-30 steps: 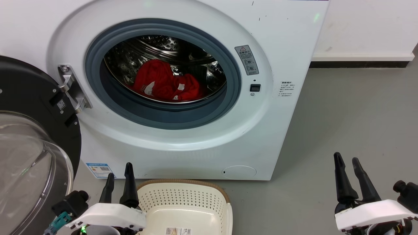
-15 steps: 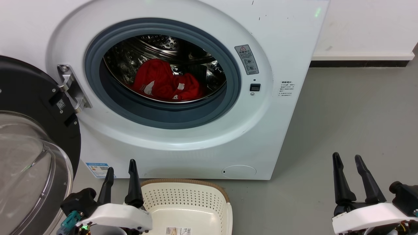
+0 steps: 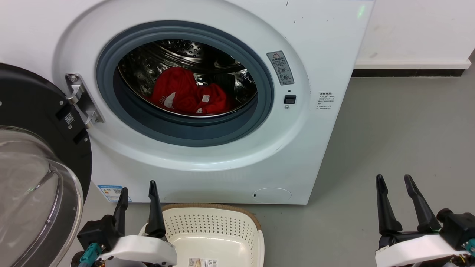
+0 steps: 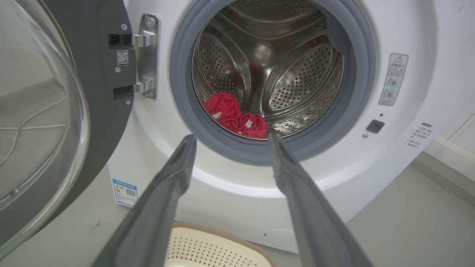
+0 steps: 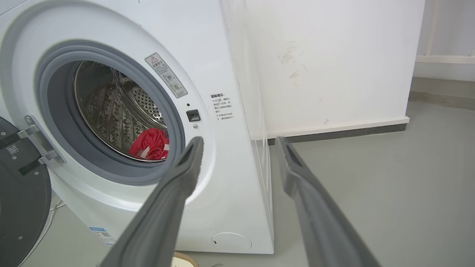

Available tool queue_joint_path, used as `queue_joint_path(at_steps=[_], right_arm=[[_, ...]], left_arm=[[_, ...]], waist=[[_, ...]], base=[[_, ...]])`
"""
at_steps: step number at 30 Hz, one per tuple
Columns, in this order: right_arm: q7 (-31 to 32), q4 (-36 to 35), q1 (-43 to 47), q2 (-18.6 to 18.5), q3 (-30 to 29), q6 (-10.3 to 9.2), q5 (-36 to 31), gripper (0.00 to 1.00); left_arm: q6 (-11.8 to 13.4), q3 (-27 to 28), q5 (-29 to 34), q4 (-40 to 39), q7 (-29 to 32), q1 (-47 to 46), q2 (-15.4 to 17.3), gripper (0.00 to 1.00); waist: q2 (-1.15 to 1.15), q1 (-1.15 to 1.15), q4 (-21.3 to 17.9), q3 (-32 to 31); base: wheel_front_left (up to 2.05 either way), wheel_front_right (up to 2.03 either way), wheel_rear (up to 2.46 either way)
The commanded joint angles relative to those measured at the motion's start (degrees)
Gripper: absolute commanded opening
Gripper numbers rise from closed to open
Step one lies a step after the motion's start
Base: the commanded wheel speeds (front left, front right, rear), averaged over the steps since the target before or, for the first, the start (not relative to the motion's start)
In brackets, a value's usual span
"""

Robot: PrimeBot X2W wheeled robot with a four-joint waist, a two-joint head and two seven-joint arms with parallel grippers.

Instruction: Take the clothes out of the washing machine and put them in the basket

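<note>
The red clothes (image 3: 187, 94) lie bunched at the bottom of the steel drum of the white washing machine (image 3: 207, 163), whose door is swung open. They also show in the drum as red clothes (image 4: 237, 116) and red clothes (image 5: 150, 146). The cream basket (image 3: 213, 231) stands on the floor before the machine, empty but for its label. My left gripper (image 3: 137, 187) is open, low at the basket's left rim, far below the porthole. My right gripper (image 3: 394, 178) is open over bare floor to the machine's right.
The black-rimmed glass door (image 3: 33, 178) hangs open at the left, close beside my left arm. Grey floor (image 3: 400, 129) stretches to the right up to a white wall (image 3: 415, 33) with a dark skirting strip.
Both grippers have stayed fully open. The left one has shifted a little right and up, the right one slightly up and left. Clothes and basket have stayed put.
</note>
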Motion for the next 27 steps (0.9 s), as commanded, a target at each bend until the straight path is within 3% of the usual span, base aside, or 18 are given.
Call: queue_joint_path(at_steps=[1,27], right_arm=[[-0.43,-0.75,0.07,0.11,0.10,-0.02,-1.39,1.00],[-3.70,-2.94,2.04,0.17,1.21,-0.02,-13.78,1.00]], left_arm=[[0.33,-0.12,1.34,-0.81,-0.47,0.09,0.13,1.00],[2.12,-1.57,13.24,-1.83,-3.75,1.73,0.05,1.00]], waist=[[0.00,0.00,0.00,0.00],[0.00,0.00,0.12,0.03]], base=[[0.00,0.00,0.00],[0.00,0.00,0.00]])
